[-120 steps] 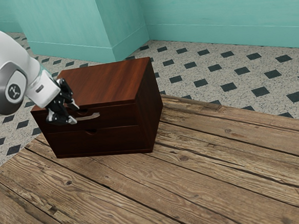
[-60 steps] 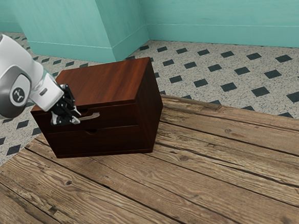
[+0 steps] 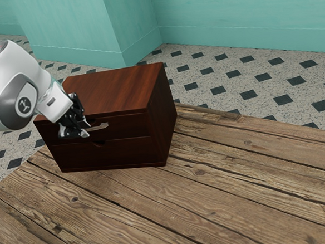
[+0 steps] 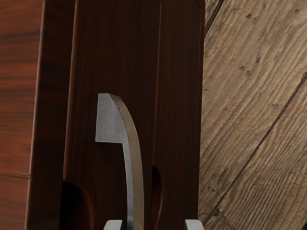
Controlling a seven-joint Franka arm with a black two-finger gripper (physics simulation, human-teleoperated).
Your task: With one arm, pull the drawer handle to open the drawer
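1. On the plank tabletop [image 3: 212, 196], over toward the exterior view's left, we've got a dark wooden cabinet [image 3: 121, 86] with two drawers stacked one over the other. Behind it there's a tiled floor [image 3: 248, 77] with black diamonds and a teal wall [image 3: 227, 11].
2. The thing we care about is the grey metal handle [image 3: 100, 126]. It sits on the front of the top drawer [image 3: 126, 123], around the middle of that front.
3. The top drawer's front looks flush with the lower drawer [image 3: 125, 149] under it, so we'd call it shut.
4. The white and grey arm [image 3: 12, 90] comes in from the exterior view's left. Its black gripper [image 3: 78, 132] is right up at the drawer front, at the end of the handle nearest the arm.
5. In the wrist view the curved bar of the handle runs down between two pale fingertips [image 4: 113, 224]. One tip sits just beside the bar, and the other has a clear strip of wood between it and the bar.
6. So we read the fingers as spread apart, straddling the handle and not clamped on it.
7. The lower drawer has a small dark notch [image 3: 100, 142] at its top edge, just below the handle.
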